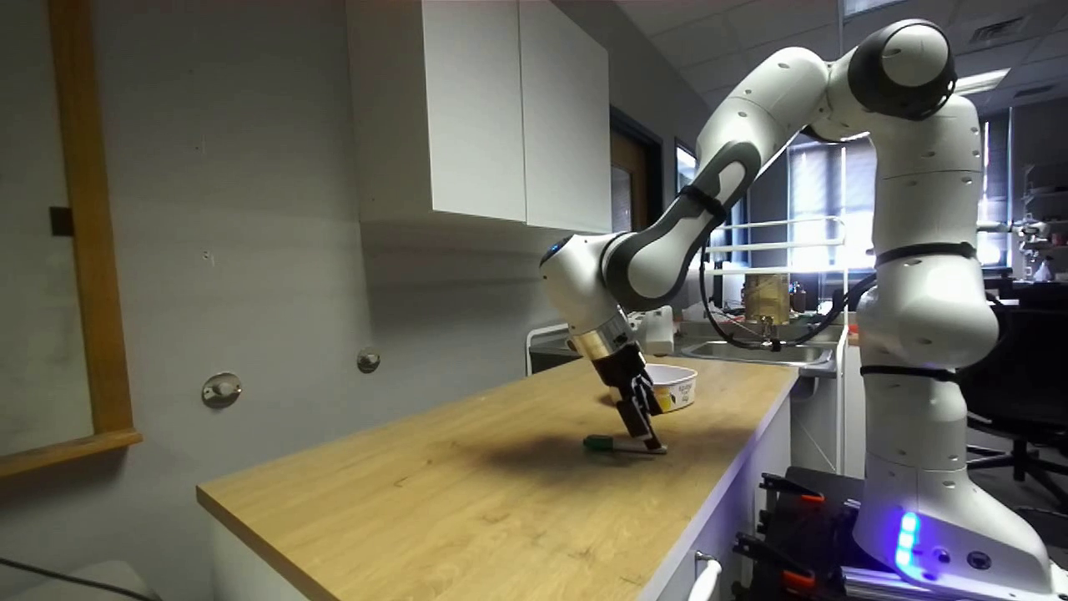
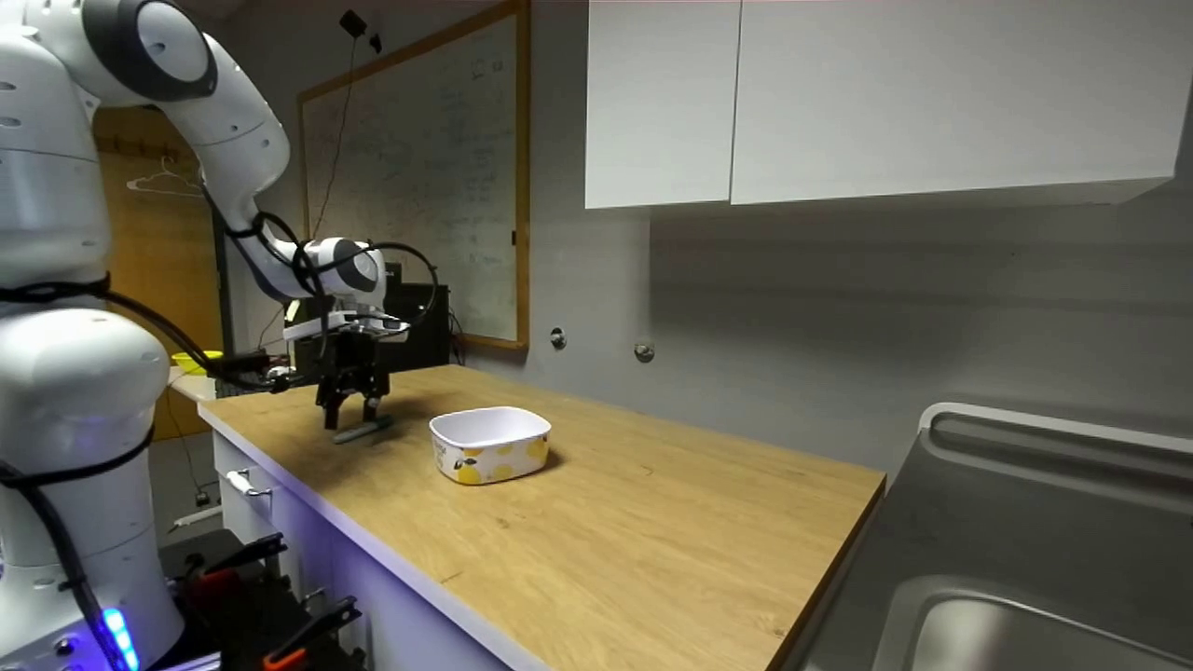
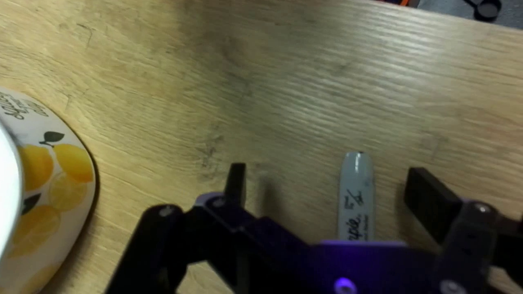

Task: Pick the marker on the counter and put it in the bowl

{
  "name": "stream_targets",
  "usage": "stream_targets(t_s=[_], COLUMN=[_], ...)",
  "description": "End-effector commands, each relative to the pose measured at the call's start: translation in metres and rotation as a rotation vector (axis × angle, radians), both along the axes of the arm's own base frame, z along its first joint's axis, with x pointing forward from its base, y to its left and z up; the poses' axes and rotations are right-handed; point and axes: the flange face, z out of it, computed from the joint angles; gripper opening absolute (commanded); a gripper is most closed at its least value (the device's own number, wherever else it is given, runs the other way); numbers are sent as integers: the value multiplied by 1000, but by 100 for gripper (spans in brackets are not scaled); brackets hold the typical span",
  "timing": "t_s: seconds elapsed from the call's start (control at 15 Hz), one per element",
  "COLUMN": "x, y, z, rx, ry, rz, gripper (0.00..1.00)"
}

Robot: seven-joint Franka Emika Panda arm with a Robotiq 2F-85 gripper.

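The marker [image 1: 599, 442] lies flat on the wooden counter [image 1: 467, 501], with a green cap and a grey body. The grey body also shows in an exterior view [image 2: 363, 430] and in the wrist view [image 3: 356, 192], where its cap end is hidden behind the gripper. My gripper [image 3: 330, 183] is open, with its fingers on either side of the marker, apart from it and low over the counter. The marker is nearer the right finger in the wrist view. The whitish bowl [image 2: 494, 457] with a lemon pattern stands beside the gripper, partly seen in the wrist view [image 3: 53, 179].
White wall cabinets [image 1: 476, 108] hang above the counter's wall side. A metal sink [image 2: 1007, 624] adjoins one end of the counter. The counter's edge by the robot base [image 1: 943, 517] shows in the wrist view. A drawer handle [image 1: 706, 578] sticks out from the counter's front.
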Motion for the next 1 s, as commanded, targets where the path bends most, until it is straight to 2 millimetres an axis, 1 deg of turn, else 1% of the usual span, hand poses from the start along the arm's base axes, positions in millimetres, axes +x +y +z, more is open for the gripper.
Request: stream_targets(t_s=[0.0, 0.13, 0.27, 0.4, 0.67, 0.73, 0.8, 0.93], x=[13, 21, 27, 33, 46, 50, 52, 54], y=[16, 15, 7, -5, -41, -48, -52, -58], z=[0, -3, -10, -20, -39, -42, -41, -38], rx=[77, 141, 182, 203, 234, 245, 256, 254], ry=[75, 115, 148, 178, 229, 227, 232, 219], rz=[33, 48, 55, 56, 29, 15, 6, -18], gripper=[100, 100, 100, 100, 100, 75, 75, 60])
